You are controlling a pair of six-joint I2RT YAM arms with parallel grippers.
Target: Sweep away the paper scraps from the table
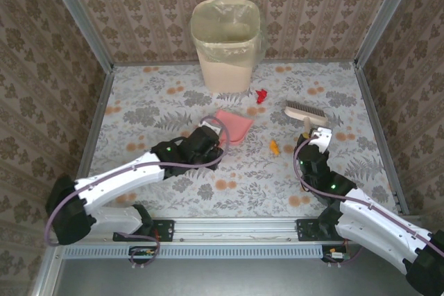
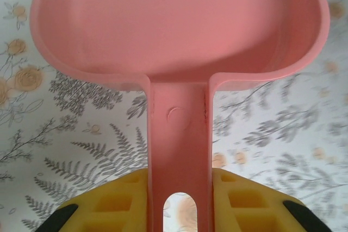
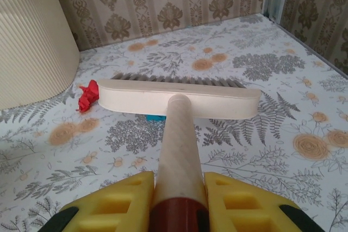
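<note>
While the left gripper (image 2: 179, 202) clamps the dustpan (image 2: 179, 31) handle and the right gripper (image 3: 179, 196) clamps the brush (image 3: 179, 99), paper scraps (image 3: 88, 96) lie on the table (image 1: 236, 199) beside the bristles; keep those low, drawing scraps towards the pan's lip.

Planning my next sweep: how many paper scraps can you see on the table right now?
3. A red scrap lies beside the bin, an orange scrap sits between dustpan and brush, and a blue scrap peeks from under the brush head. Others may be hidden.
</note>
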